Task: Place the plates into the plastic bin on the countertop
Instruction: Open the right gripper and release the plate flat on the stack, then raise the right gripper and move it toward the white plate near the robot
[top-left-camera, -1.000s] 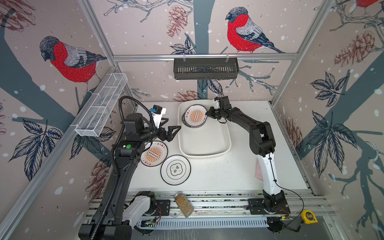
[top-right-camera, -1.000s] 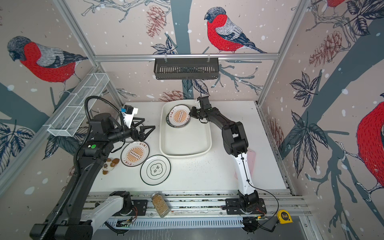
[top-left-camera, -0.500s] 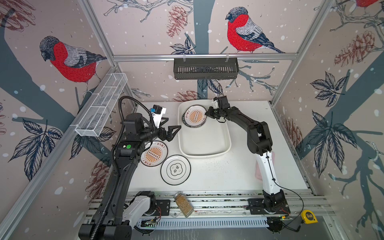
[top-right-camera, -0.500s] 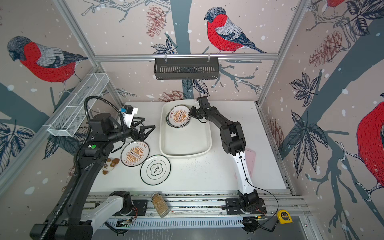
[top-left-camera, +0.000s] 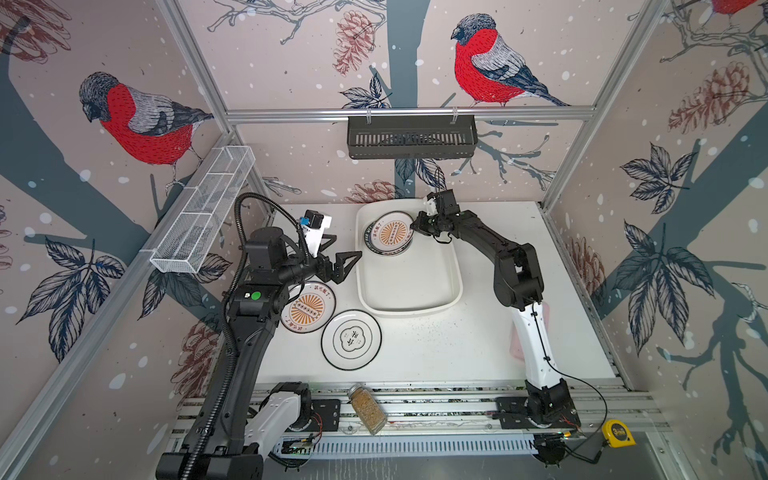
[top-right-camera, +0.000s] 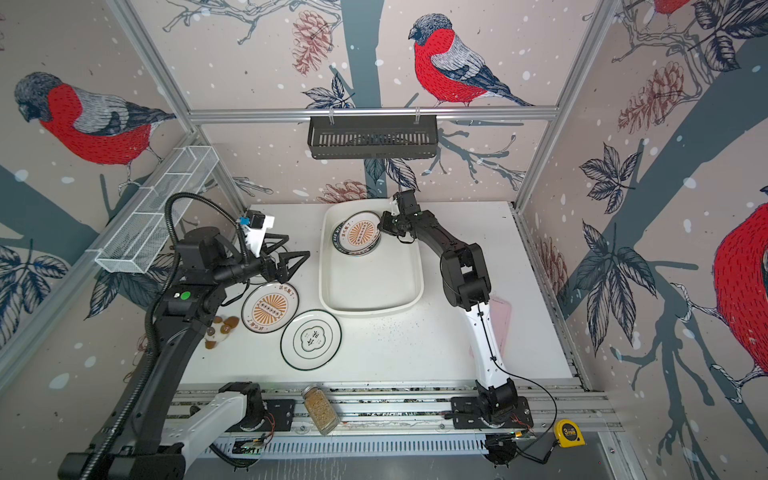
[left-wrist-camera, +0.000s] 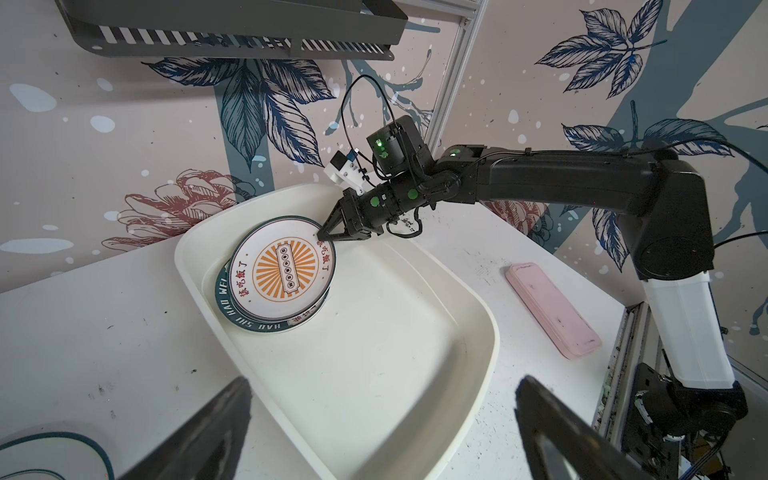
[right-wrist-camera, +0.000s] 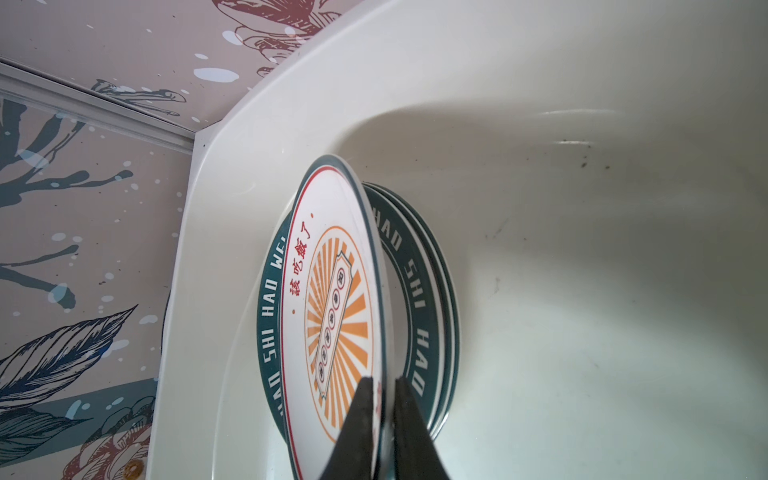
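Observation:
The plastic bin (top-left-camera: 415, 309) (top-right-camera: 365, 309) lies on the countertop (top-left-camera: 436, 353). A stack of plates sits in its far left corner. The top one is a sunburst plate (top-left-camera: 390, 232) (top-right-camera: 358, 232) (left-wrist-camera: 286, 270) (right-wrist-camera: 332, 291), tilted on green-banded plates (left-wrist-camera: 266, 328) (right-wrist-camera: 419, 291). My right gripper (top-left-camera: 412, 226) (top-right-camera: 380, 226) (left-wrist-camera: 320, 237) (right-wrist-camera: 384, 384) is shut on the top plate's rim. My left gripper (top-left-camera: 347, 246) (top-right-camera: 297, 245) (left-wrist-camera: 382, 380) hovers wide open and empty by the bin's left rim. A second sunburst plate (top-left-camera: 307, 307) (top-right-camera: 270, 307) and a cloud-emblem plate (top-left-camera: 351, 338) (top-right-camera: 311, 338) lie on the countertop.
A pink flat rectangle (left-wrist-camera: 552, 309) lies right of the bin, by the right arm. A spice jar (top-left-camera: 368, 409) lies on the front rails. Small brown pieces (top-right-camera: 220, 328) sit at the left edge. A black rack (top-left-camera: 411, 137) and a wire basket (top-left-camera: 203, 216) hang on the walls.
The right arm's elbow has shifted slightly, and its gripper stays at the top plate's rim in the bin. The left arm has not moved.

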